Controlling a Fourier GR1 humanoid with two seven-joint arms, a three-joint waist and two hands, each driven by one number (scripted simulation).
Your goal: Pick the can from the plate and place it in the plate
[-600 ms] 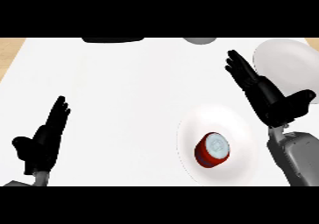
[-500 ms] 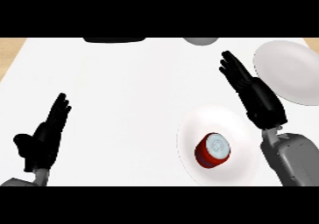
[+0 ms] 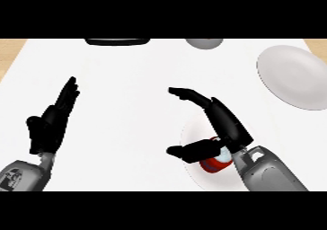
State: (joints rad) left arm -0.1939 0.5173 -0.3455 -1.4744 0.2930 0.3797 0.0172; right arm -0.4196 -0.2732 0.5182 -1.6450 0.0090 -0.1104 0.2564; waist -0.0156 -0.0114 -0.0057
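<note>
Red and silver-topped, the small upright metal can (image 3: 216,162) stands on the near white round plate (image 3: 192,177), close to the tabletop's front edge and right of its middle; only part of it shows in the head view, since the right hand (image 3: 223,126) hangs over it. That black hand is spread wide, fingers (image 3: 186,94) stretched out toward the tabletop's centre and thumb (image 3: 189,152) stretched over the can's upper part, well past its left flank; nothing is gripped yet. Whether the thumb touches the can cannot be told. The second white round plate (image 3: 293,76), the likely destination, lies near the tabletop's back right corner, well apart from the can. The left hand (image 3: 52,121) rests open, fingers up, near the tabletop's left edge.

The risk, as I judge it: the palm sits past the can, so closing now could knock it sideways with the thumb and tip it off the near plate, or catch only its rim.
</note>
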